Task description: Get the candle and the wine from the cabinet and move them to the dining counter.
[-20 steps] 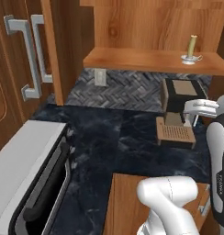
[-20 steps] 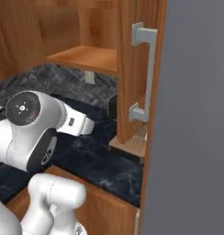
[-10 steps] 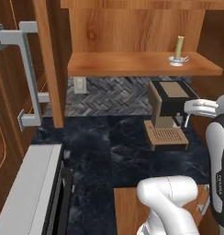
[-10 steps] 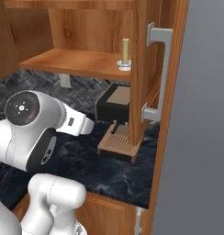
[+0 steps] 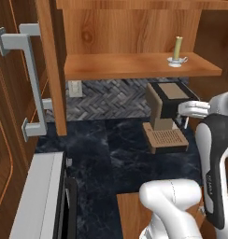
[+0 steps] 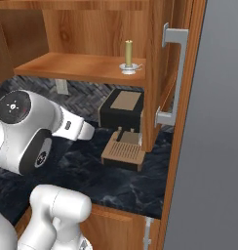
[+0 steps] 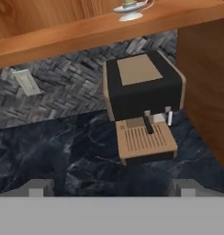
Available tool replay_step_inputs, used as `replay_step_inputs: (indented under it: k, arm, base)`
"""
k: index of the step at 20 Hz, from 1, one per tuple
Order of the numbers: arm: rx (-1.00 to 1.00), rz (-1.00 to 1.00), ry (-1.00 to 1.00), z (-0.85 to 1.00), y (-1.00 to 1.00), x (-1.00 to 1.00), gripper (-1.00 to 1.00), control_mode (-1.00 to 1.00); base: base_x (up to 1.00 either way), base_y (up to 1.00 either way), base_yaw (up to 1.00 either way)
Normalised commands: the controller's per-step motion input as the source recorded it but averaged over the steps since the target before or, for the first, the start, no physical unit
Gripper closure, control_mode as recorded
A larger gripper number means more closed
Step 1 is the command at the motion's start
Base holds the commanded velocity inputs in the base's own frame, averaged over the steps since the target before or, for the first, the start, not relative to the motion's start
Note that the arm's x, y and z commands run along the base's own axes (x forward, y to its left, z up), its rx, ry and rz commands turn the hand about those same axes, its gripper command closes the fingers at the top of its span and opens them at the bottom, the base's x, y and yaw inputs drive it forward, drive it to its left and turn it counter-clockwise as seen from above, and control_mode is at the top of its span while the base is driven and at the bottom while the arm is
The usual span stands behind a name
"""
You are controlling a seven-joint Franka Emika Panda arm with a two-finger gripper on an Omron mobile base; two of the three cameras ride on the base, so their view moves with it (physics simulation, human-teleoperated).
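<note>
The candle (image 5: 178, 50) stood upright in a small pale saucer-like holder on the shelf (image 5: 125, 65) of the open cabinet (image 6: 155, 73), near its right end and above the coffee machine (image 5: 166, 112) on the dark desk (image 5: 111, 154); the wine could not be located. The gripper (image 7: 111, 187) hung low, facing the coffee machine, well below the candle, its jaws fully apart and empty. The candle was judged light, top-heavy and brittle, best taken low on the stick just above the holder.

In the hand view you can see the candle (image 7: 129, 10) only by its base; its stem seems cut off at the top edge.
</note>
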Motion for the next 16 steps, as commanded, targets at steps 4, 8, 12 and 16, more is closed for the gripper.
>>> replay_step_inputs:
  k: [4, 8, 12, 16]
  arm:
    - [-0.03, -0.03, 0.01, 0.17, 0.18, 0.09, -1.00, -1.00]
    - [0.00, -0.08, 0.03, 0.31, -0.04, 0.12, -1.00, -1.00]
    - [0.00, -0.16, 0.04, 0.42, -0.21, 0.17, -1.00, -1.00]
    - [0.00, -0.15, 0.01, 0.40, -0.13, 0.23, -1.00, -1.00]
  base:
    - [0.00, 0.00, 0.00]
    - [0.00, 0.00, 0.00]
    - [0.00, 0.00, 0.00]
    - [0.00, 0.00, 0.00]
